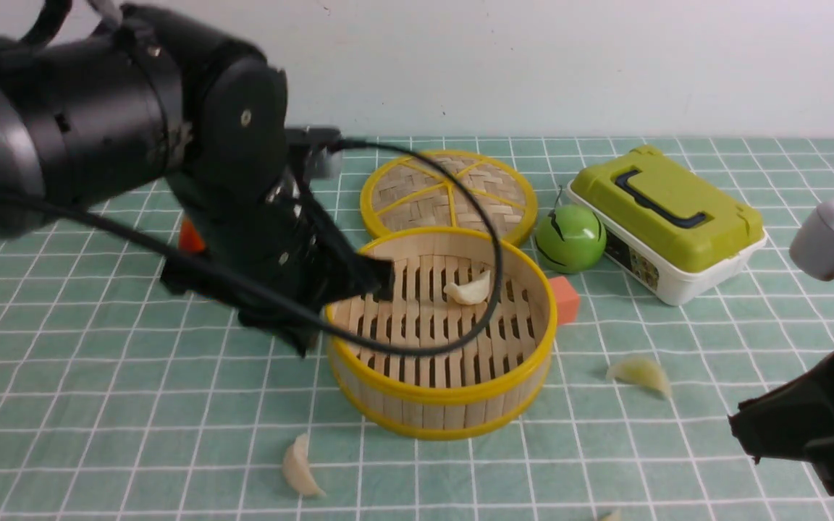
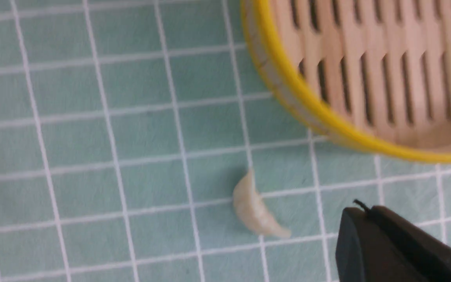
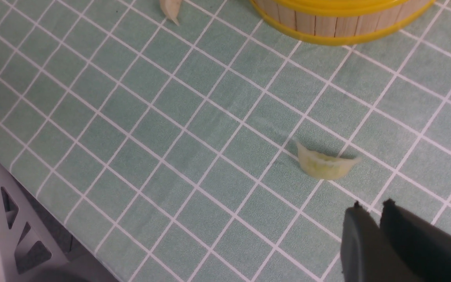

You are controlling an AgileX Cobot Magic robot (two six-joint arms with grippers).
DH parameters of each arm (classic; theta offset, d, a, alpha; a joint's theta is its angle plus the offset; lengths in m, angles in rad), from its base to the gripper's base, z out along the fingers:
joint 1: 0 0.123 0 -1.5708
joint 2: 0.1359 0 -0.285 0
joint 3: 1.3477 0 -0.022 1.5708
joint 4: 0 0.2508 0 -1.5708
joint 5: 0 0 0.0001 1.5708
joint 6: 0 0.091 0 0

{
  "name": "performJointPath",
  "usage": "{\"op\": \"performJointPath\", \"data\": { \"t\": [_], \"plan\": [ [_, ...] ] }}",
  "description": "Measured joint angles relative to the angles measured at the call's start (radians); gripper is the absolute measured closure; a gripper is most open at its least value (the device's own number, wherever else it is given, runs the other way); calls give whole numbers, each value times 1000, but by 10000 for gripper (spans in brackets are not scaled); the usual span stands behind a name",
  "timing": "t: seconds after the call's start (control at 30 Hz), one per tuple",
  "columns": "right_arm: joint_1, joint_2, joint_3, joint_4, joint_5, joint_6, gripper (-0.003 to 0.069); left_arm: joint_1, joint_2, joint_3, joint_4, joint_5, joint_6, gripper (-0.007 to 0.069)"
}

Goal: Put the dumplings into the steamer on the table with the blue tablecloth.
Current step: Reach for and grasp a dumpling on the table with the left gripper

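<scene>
At far left of the bench point(image 1: 62, 376), the left arm point(image 1: 135, 123) reaches across to the left rim of the steamer point(image 1: 417, 394). Left jaws: pressed together, nothing between them. Judged: they must open before any pick. An orange block point(image 1: 191, 237) peeks out behind this arm.

Near edge, left of the steamer: dumpling 1 point(image 1: 300, 467) lies on the cloth point(image 1: 98, 449), apart from the steamer wall. Its long axis runs near-to-far, with the near tip slanting right. The left wrist view shows dumpling 1 point(image 2: 257, 213) ahead of the closed jaws. Judged: this arm's next target.

Centre: the steamer stands open, with its lid point(image 1: 449, 192) flat just behind, judged kept off so the basket can receive. Dumpling 2 point(image 1: 469, 289) rests on the slats, right of centre, axis slanted, 1 tip toward far right.

Right of the steamer: orange cube point(image 1: 564, 300) beside the wall, green ball point(image 1: 570, 237), green box point(image 1: 667, 221). None blocks a pick.

Dumpling 3 point(image 1: 640, 374) is on the cloth, axis running far-left to near-right. Dumpling 4 point(image 1: 611, 515) is cut off by the front view's near edge. Judged the same one in the right wrist view point(image 3: 323, 164), its long axis lies roughly along the jaws' closing line, so a wrist turn may help.

Right arm point(image 1: 815, 427): raised at far right. Right jaws: a narrow slit apart, empty, just short of dumpling 4.

Tally: 1 of 4 in.
</scene>
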State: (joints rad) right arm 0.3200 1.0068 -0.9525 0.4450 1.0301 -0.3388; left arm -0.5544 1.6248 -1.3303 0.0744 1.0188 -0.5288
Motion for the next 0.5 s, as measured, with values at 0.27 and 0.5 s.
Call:
{"op": "performJointPath", "data": {
  "t": [0.27, 0.5],
  "plan": [
    [0, 0, 0, 9, -8, 0, 583, 0, -50, 307, -1, -148, -183, 330],
    [0, 0, 0, 16, -8, 0, 575, 0, 66, 325, 1, -359, -228, 107]
  ]
}}
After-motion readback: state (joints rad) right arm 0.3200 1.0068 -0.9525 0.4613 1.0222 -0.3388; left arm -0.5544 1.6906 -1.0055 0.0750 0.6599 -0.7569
